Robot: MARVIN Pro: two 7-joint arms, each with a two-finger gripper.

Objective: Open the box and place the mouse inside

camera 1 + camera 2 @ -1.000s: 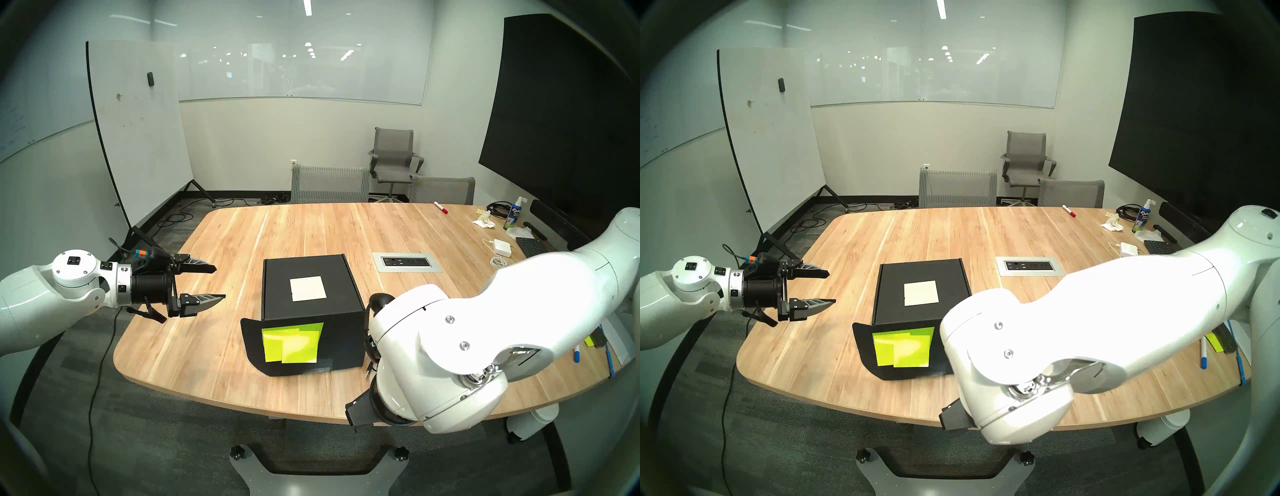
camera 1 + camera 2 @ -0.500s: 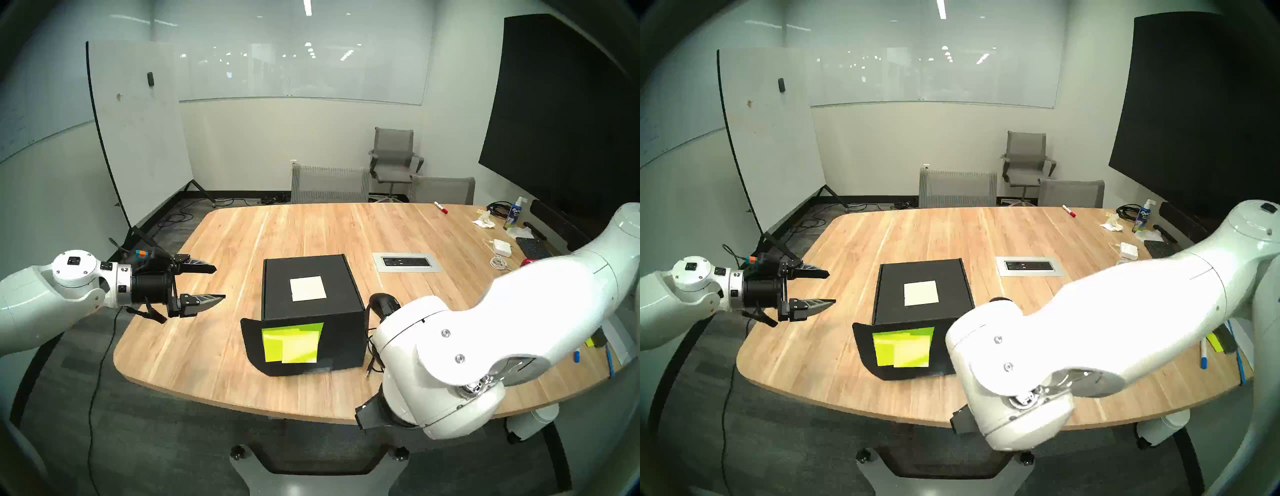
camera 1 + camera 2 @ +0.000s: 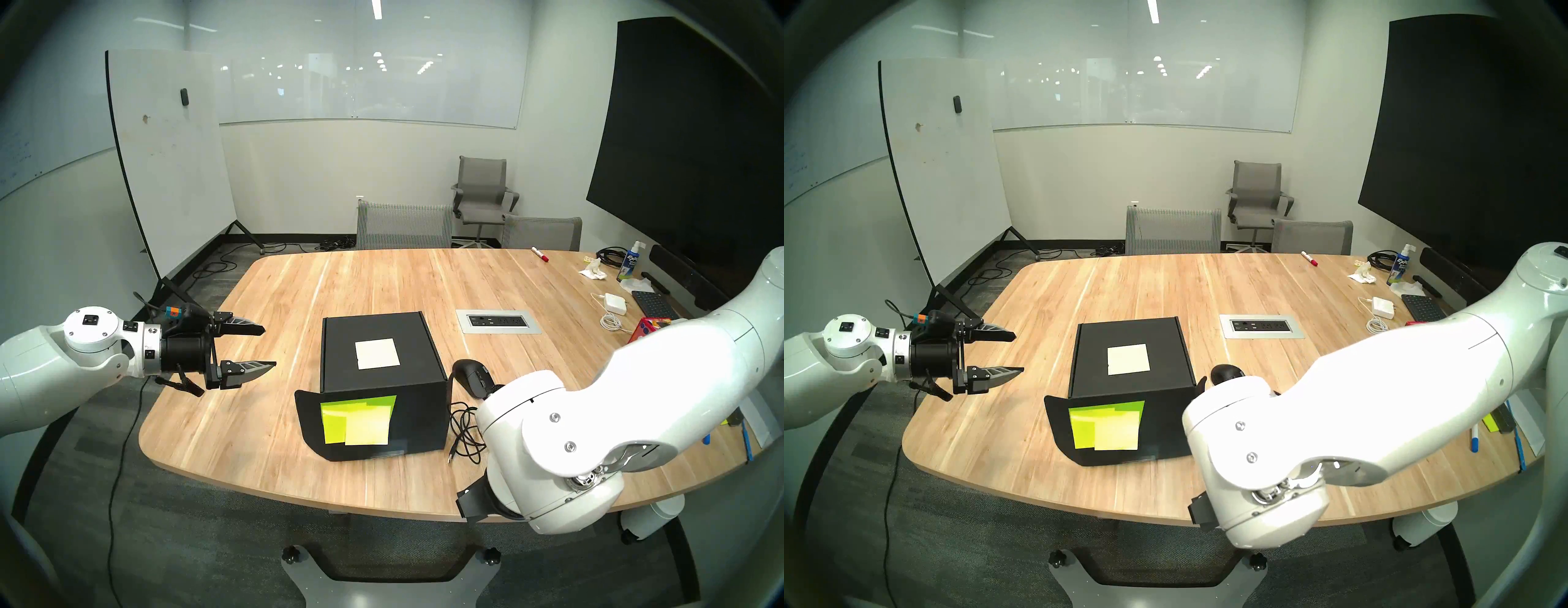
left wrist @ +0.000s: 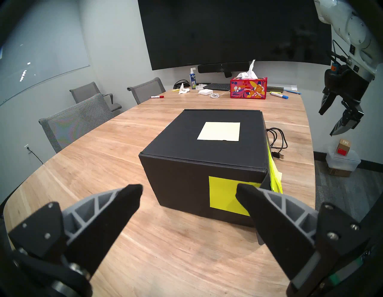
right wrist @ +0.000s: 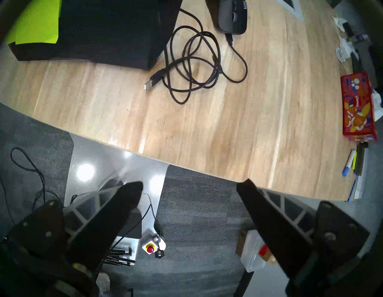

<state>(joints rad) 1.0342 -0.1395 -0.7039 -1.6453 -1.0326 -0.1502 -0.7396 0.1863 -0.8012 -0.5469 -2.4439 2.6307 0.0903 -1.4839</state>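
Meeting room with whiteboards, grey chairs and a wood table (image 3: 297, 305); on it the closed box (image 3: 377, 352), and beside it the mouse (image 3: 471, 375) with coiled cable. Readable: "Kleenex" on the tissue box (image 4: 248, 88), "Expo" on the spray bottle (image 3: 631, 263). Since before, the right arm swung rightward, uncovering the mouse; left gripper (image 3: 265, 346) and right gripper (image 4: 331, 118) both gape empty

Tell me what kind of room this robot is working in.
Most likely an office meeting room: a large wooden conference table with mesh office chairs behind it, a rolling whiteboard, and a big wall screen.
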